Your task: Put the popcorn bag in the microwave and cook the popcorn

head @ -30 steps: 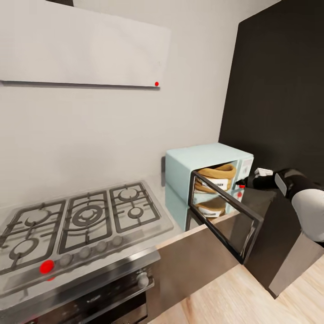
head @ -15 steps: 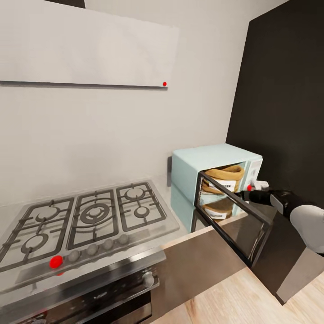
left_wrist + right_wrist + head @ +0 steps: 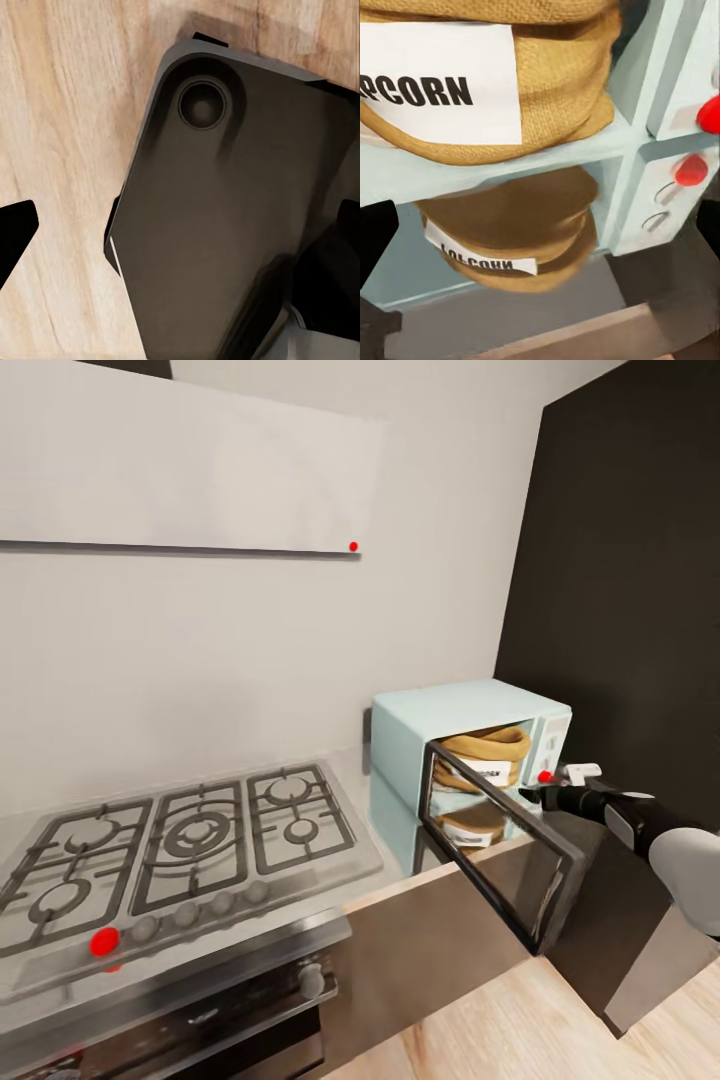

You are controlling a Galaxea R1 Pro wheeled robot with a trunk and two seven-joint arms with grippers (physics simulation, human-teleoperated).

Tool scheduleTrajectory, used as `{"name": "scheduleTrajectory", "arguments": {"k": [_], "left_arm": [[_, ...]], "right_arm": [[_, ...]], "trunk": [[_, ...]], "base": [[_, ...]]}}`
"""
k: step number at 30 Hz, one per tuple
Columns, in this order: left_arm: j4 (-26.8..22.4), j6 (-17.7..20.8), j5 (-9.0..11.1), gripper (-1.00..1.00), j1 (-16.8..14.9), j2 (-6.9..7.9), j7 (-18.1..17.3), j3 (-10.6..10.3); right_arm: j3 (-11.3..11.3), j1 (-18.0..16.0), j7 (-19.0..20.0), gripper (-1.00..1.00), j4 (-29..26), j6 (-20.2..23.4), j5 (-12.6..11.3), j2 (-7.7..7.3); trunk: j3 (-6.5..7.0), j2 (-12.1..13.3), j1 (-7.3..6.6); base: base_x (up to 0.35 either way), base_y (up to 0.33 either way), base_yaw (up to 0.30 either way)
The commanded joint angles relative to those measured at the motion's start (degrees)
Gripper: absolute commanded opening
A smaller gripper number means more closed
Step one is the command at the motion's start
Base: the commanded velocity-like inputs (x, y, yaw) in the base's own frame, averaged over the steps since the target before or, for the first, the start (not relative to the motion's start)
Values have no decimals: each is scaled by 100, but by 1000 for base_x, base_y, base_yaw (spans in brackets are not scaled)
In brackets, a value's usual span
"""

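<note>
The right arm (image 3: 640, 822) reaches level toward the open microwave (image 3: 465, 720) holding the popcorn bag (image 3: 487, 748), fingers spread wide.

The grey countertop (image 3: 400, 840) carries the mint microwave (image 3: 440, 725) beside the gas hob (image 3: 190, 840).

Even, soft, fairly bright rendered light with no clear source. The glossy countertop (image 3: 440, 920) mirrors the microwave (image 3: 455, 725) and the bag (image 3: 532, 82). The dark panel at 2 o'clock stays flat and matte. Head view looks slightly soft; wrist views are coarse, with faint shadows on the floor (image 3: 67, 150).
</note>
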Motion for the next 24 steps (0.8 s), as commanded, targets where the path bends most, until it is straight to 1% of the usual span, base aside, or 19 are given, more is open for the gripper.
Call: {"name": "scheduleTrajectory", "arguments": {"k": [1, 6, 18, 23, 24], "left_arm": [[0, -19, 13, 100, -2, -2, 16, 9], [0, -19, 13, 100, -2, -2, 16, 10], [0, -19, 13, 100, -2, -2, 16, 10], [0, -19, 13, 100, -2, -2, 16, 10], [0, -19, 13, 100, -2, -2, 16, 10]], "right_arm": [[-49, -1, 28, 100, -14, 44, 39, 0], [-48, -1, 29, 100, -13, 44, 49, 10], [-39, -1, 64, 100, -3, 24, 21, 94], [-45, -1, 16, 100, -1, -12, 19, 599], [-46, -1, 13, 100, -1, -10, 15, 633]], "trunk": [[-7, -4, 0], [-7, -4, 0], [-7, -4, 0], [-7, -4, 0], [-7, -4, 0]], "base": [[0, -283, 0], [0, -285, 0], [0, -286, 0], [0, -286, 0], [0, -270, 0]]}}
